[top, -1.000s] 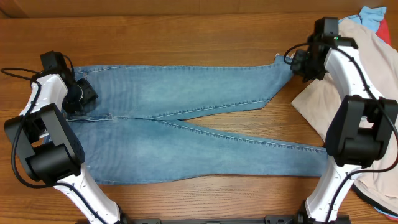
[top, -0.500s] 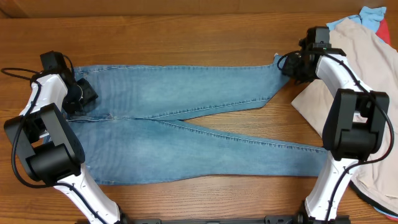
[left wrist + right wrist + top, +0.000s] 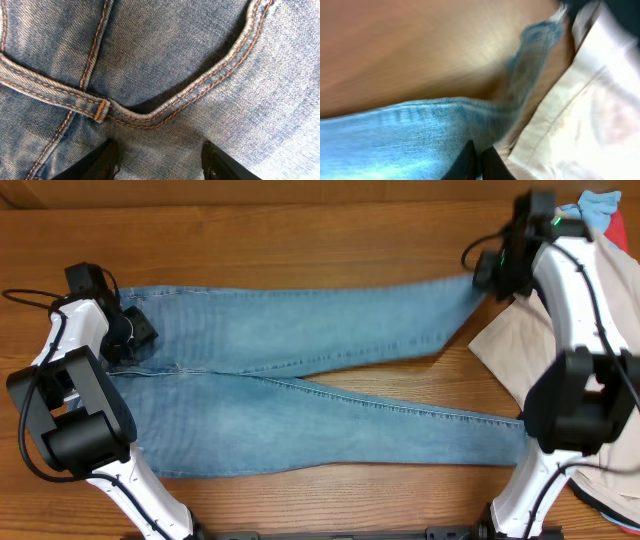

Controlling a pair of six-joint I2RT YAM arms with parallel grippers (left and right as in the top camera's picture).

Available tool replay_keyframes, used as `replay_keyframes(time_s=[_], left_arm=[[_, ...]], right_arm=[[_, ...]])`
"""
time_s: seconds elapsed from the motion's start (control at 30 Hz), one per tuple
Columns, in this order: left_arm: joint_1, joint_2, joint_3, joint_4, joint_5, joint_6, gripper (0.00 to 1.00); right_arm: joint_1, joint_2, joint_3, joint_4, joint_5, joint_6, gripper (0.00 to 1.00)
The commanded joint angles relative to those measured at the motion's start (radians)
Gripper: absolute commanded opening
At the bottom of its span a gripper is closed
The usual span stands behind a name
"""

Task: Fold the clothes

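Right tool [image 3: 479,161] on jeans [image 3: 300,330] hem

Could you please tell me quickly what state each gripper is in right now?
Left gripper: open, fingers apart over the jeans at the waist end.
Right gripper: closed, pinching the hem end of one jeans leg.

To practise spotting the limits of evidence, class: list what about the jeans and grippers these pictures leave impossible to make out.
Overhead: the right gripper covers the upper hem of the jeans; the right arm covers the lower hem.
Right wrist: motion blur smears the hem and the grip on it.
Left wrist: the bottom edge cuts off the left gripper, so contact is unclear.
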Motion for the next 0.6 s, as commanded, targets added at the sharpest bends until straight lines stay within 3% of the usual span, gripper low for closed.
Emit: replay_keyframes(time_s=[0.0, 0.23, 0.57], left_arm=[[0.007, 0.074, -0.050, -0.038, -0.009, 0.011, 0.57], [0.007, 0.074, -0.050, -0.053, -0.009, 0.011, 0.57], [0.007, 0.074, -0.050, -0.052, -0.010, 0.011, 0.57]], right_arm=[[0.015, -0.084, 0.100, -0.020, 0.064, -0.030, 0.19], [0.019, 0.013, 0.100, -0.034, 0.064, -0.027, 0.28], [0.010, 0.129, 0.100, -0.083, 0.140, -0.002, 0.28]])
